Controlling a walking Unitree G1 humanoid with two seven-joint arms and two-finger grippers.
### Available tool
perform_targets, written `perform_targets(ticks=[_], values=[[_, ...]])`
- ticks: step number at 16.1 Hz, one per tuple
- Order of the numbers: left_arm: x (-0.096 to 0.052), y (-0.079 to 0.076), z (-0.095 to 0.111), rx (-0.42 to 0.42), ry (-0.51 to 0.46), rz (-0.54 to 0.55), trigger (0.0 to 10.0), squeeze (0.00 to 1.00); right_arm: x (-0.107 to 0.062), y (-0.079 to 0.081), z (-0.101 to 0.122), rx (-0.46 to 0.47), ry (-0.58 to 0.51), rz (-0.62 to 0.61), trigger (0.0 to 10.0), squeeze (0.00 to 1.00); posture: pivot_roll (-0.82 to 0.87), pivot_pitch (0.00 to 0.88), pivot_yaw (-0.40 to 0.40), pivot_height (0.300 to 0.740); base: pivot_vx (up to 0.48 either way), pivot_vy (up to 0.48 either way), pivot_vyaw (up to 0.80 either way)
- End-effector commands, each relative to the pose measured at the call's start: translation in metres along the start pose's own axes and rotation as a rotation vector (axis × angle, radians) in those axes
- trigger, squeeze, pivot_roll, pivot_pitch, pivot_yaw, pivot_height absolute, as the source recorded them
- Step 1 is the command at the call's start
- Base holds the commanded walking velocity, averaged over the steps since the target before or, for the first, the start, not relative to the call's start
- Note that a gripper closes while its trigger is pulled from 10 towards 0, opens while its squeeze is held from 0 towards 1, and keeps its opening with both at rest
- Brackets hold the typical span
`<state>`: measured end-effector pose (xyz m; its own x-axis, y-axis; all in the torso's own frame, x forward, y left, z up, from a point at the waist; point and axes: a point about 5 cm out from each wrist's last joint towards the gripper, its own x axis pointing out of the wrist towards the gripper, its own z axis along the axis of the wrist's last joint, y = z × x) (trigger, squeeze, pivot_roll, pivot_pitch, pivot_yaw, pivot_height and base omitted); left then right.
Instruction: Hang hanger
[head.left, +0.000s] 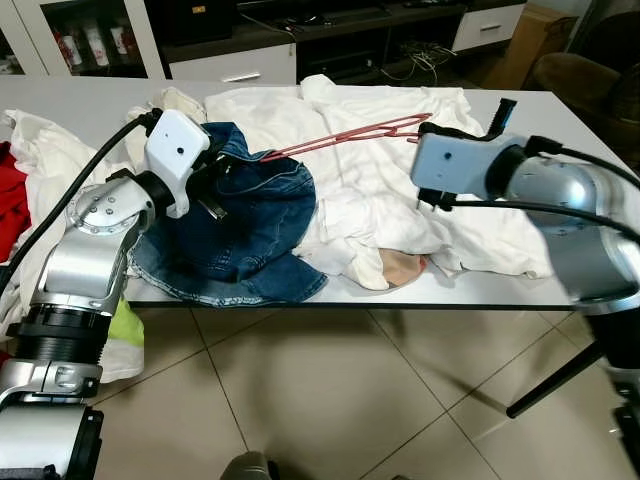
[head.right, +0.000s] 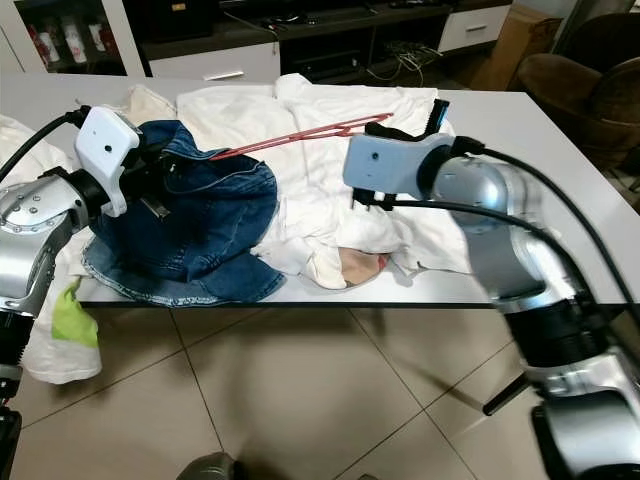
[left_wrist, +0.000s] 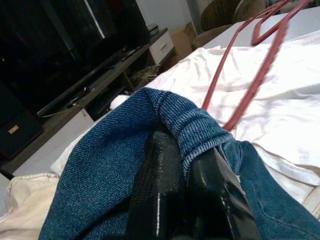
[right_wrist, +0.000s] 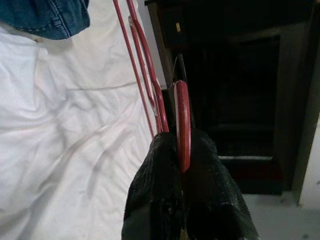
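Step in hand, as I read it: threading the hanger into the denim garment, not the hanging itself yet. Landmark is the denim garment (head.left: 235, 225), heaped at the near edge of the surface (head.right: 560, 150).

Left tool (left_wrist: 187, 187) sits at the garment's far-left side, fingers pinched together on a fold of its hem or waistband, lifting it a little. The red hanger (head.left: 345, 137) runs from the garment's upper edge out to its right, held off the cloth; its near tip touches or slips just under the denim edge, can't tell which. Right tool (right_wrist: 182, 150) is well right of the garment, clamped on the hanger's hook end.

Next move probably calls for pushing the hanger further into the opening while the left tool keeps it spread; the thin wire could snag on denim.

Around: white clothes (head.left: 390, 190) spread right of and behind the garment, a beige piece (head.left: 400, 270) at the near edge right of it, red cloth (head.left: 10, 205) far left. The white pile lies right under the hanger's path. Nothing to hang it on shows.
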<state>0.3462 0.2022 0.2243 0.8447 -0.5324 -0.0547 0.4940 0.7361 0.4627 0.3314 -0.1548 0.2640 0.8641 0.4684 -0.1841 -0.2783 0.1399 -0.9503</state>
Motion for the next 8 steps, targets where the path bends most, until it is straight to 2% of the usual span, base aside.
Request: perform_targets(ticks=[1,4,8], values=[[0.002,0.003,0.005,0.008,-0.016,0.004,0.0,0.00,-0.001,0.001,0.002,-0.024,-0.031,0.027,10.0,0.00,0.11,0.000,-0.004,0.740,0.000,0.000,0.00],[0.003,0.003,0.007,0.007,-0.023,0.005,0.0,0.00,0.005,0.005,0.011,-0.017,-0.067,0.037,10.0,0.00,0.12,0.000,-0.004,0.740,0.000,0.000,0.00],[0.004,0.002,0.008,0.007,-0.029,0.008,0.0,0.00,0.019,0.016,0.023,0.063,-0.070,0.061,10.0,0.00,0.13,0.000,-0.003,0.740,0.000,0.000,0.00]])
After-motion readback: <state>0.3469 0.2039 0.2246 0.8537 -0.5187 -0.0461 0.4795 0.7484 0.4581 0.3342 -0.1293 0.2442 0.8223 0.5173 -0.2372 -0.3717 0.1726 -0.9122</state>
